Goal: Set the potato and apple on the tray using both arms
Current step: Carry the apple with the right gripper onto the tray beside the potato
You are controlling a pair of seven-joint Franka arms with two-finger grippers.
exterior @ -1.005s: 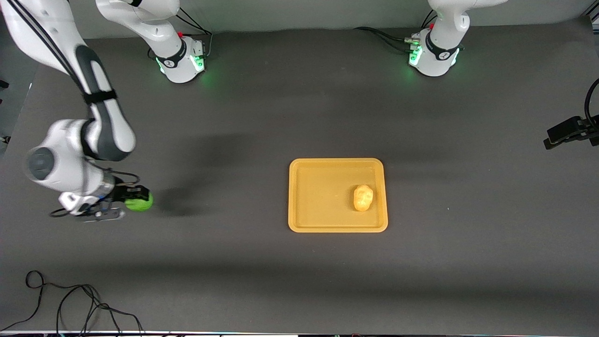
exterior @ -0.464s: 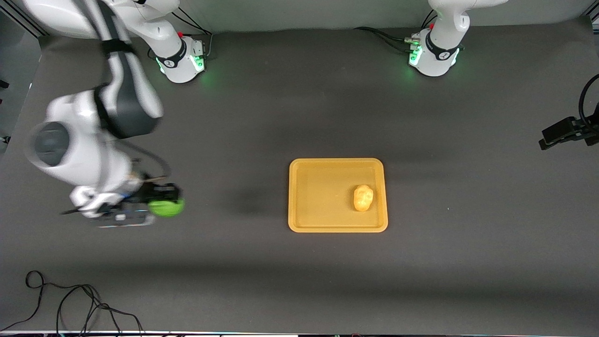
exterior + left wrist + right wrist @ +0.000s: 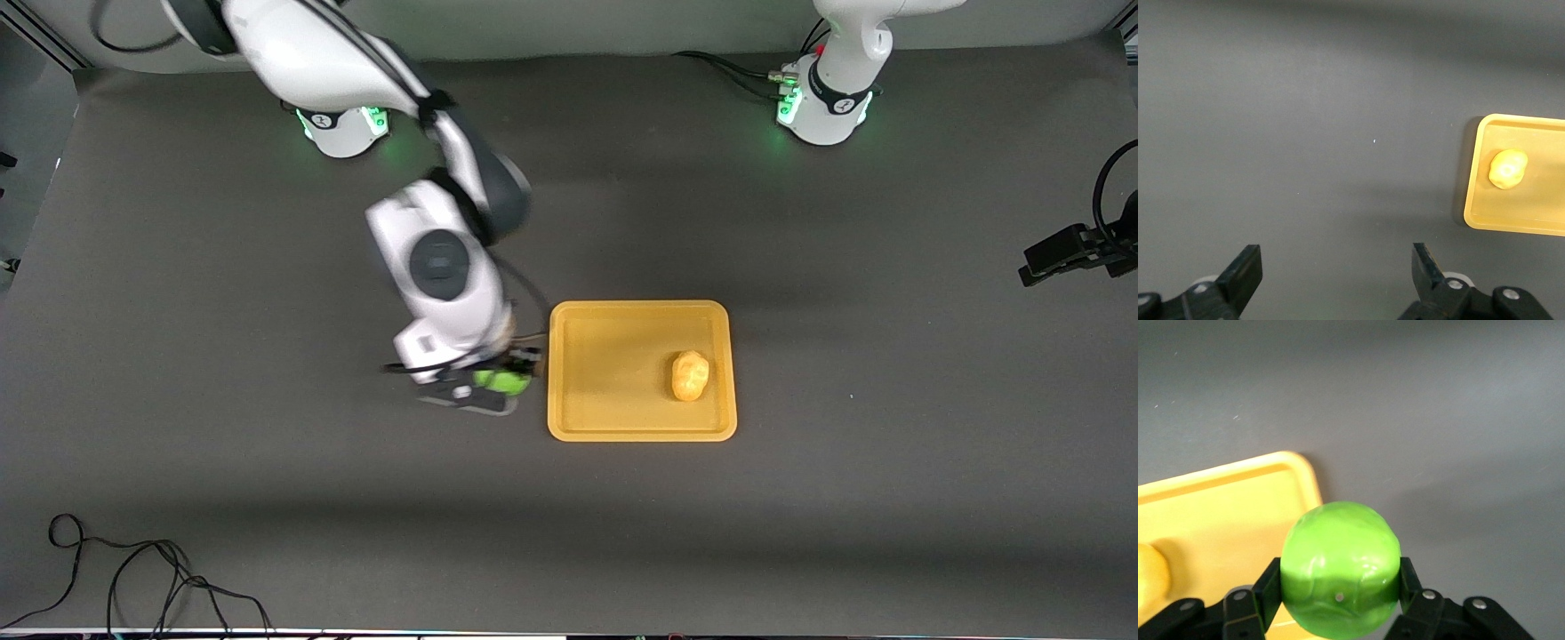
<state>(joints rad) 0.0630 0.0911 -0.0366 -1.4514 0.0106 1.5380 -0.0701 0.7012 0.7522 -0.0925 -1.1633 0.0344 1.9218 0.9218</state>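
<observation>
So half the job looks done: from the front, the potato (image 3: 690, 375) lies in the tray (image 3: 587, 418), while the right gripper (image 3: 507, 378) carries the apple (image 3: 503, 382) over the desk (image 3: 267, 489) just beside the tray's rim, probably clear of it. The left wrist view shows the left gripper (image 3: 1338, 267) waiting, jaws wide and empty (tray well apart). The right wrist view shows jaws clamped on the apple.

A robotics lab: two white jointed arms on green-lit bases (image 3: 342, 124) bolted to a dark grey matte tabletop (image 3: 267, 498), loose black cables (image 3: 133, 578) trailing at its edge, a plain grey wall above.
</observation>
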